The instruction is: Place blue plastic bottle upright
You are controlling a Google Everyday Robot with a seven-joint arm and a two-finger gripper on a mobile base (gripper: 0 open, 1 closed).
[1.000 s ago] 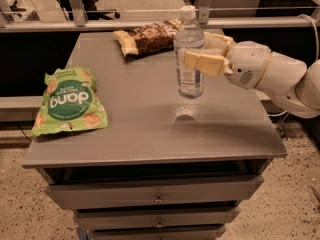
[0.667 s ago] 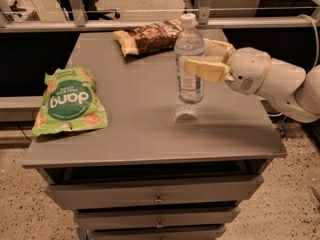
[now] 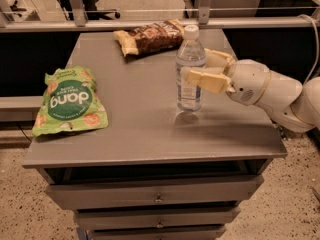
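Observation:
The blue plastic bottle (image 3: 189,91) is clear, with a white cap and a pale label. It stands upright with its base on the grey table top (image 3: 145,129), right of centre. My gripper (image 3: 196,67) reaches in from the right at label height. Its front finger (image 3: 206,80) lies across the bottle's near side and the other finger (image 3: 218,59) is behind it, and the jaws are opening around the bottle's body. The white arm (image 3: 272,94) extends off to the right.
A green snack bag (image 3: 69,102) lies at the table's left edge. A brown snack bag (image 3: 149,37) lies at the back, just behind the bottle. A metal rail (image 3: 100,25) runs behind the table. Drawers (image 3: 158,196) sit below the top.
The bottle, held upright in the gripper, has come down from just above the table until its base rests on the top. The gripper moved down with it.

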